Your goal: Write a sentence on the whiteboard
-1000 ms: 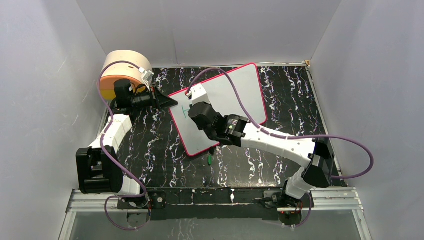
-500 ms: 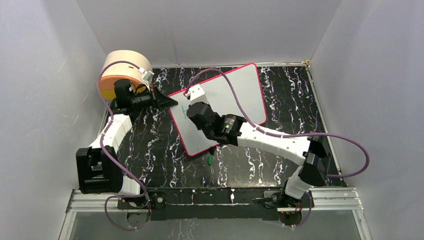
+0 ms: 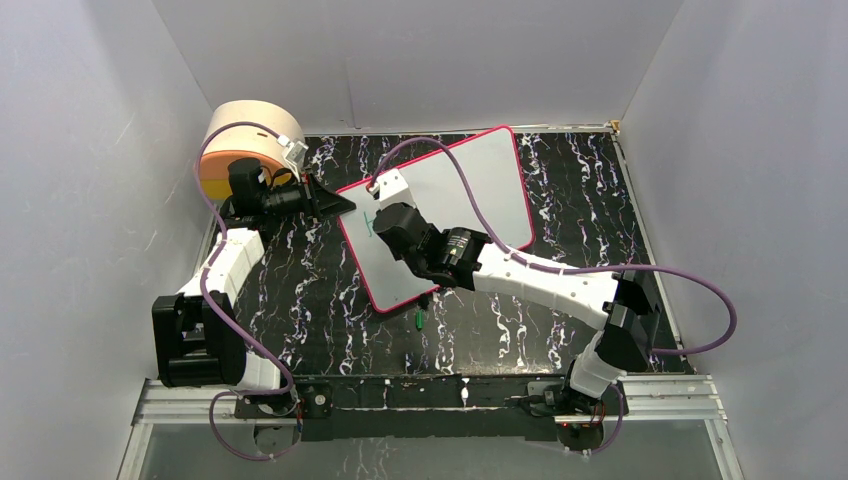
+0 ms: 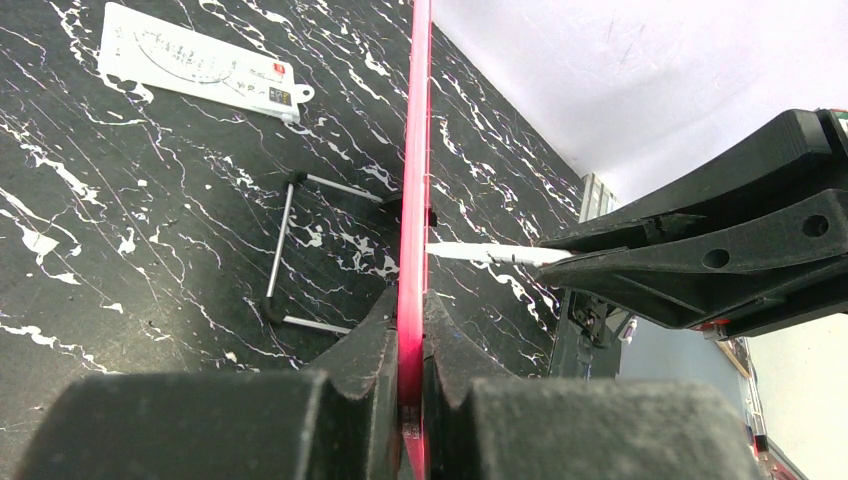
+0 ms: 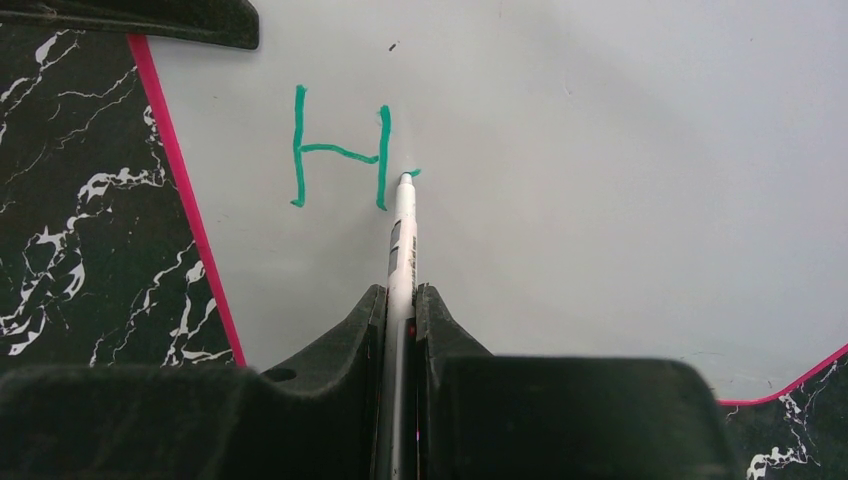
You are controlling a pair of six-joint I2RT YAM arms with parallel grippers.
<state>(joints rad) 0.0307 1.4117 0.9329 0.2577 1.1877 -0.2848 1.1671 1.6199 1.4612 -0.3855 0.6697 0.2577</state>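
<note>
Teal-green ink is showing on the whiteboard [image 3: 503, 175], where the sentence [image 5: 340, 150] is so far reading only as a capital H near the left rim, plus a tiny stroke just right of it. The pen [image 5: 402, 235] tip is touching the whiteboard at that stroke. The right tool [image 5: 400, 297] is pinching the pen's white barrel between its two black fingers, pressed tight against it; the rear of the pen is running out of sight between them.

From above, the right arm is covering the pen tip, and the tool's own fingers are hiding under the wrist housing. A purple cable [image 3: 452, 150] is looping over the whiteboard's face.

The left tool [image 4: 410, 305] is clamping the pink rim at the whiteboard's left edge, fingers pressed against both faces. From that wrist the whiteboard is appearing edge-on as a thin pink line, so its face is not visible there.

On the black marbled surface [image 3: 580, 200], on the whiteboard's back side, a thin wire frame [image 4: 288, 250] is lying, partly hidden by the rim, and a white printed card [image 4: 200, 65] is lying beyond it, its print too small to read. A small green object [image 3: 418, 320] is lying just off the whiteboard's near edge, too small to identify. A round tan and orange object [image 3: 250, 135] is sitting beyond the whiteboard's left corner.
</note>
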